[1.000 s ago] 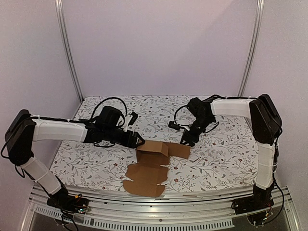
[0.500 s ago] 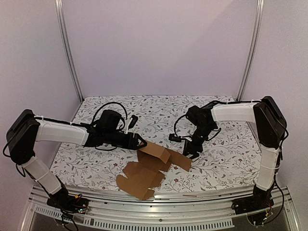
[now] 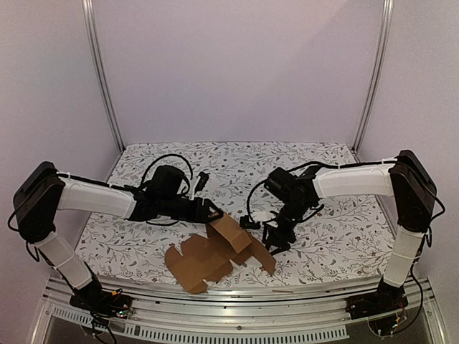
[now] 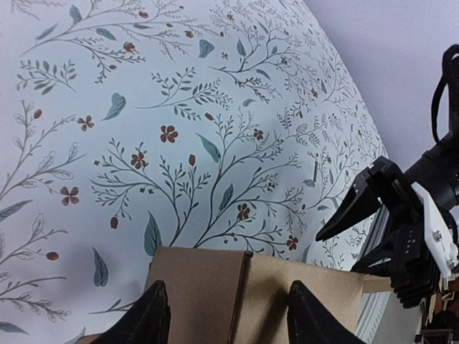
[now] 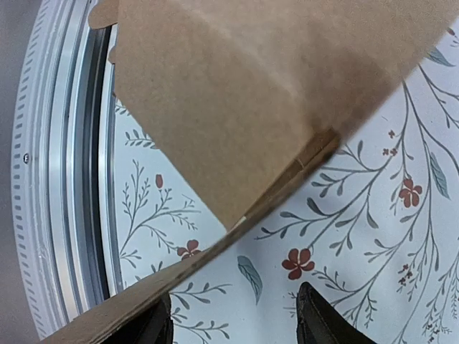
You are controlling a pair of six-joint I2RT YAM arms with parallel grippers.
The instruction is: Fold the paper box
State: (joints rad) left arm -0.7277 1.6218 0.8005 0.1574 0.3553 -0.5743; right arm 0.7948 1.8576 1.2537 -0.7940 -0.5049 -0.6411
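Brown die-cut cardboard paper box [image 3: 201, 261] btwn L fingers [image 4: 152, 321], R fingers [image 5: 313, 324]; both pairs wide apart, gripping nothing. Flap edge crosses R gap. Best: L braces panel, R pinches near crease.

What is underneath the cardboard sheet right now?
The flowered tablecloth shows all round the paper box, which lies partly flat on it. Anything directly beneath the cardboard is covered.

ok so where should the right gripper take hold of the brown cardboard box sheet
Probably the loose flap of the brown die-cut cardboard box, coming in from the right with the jaws straddling its thin edge. That flap juts toward the right gripper, while the left gripper sits at the raised middle panel.
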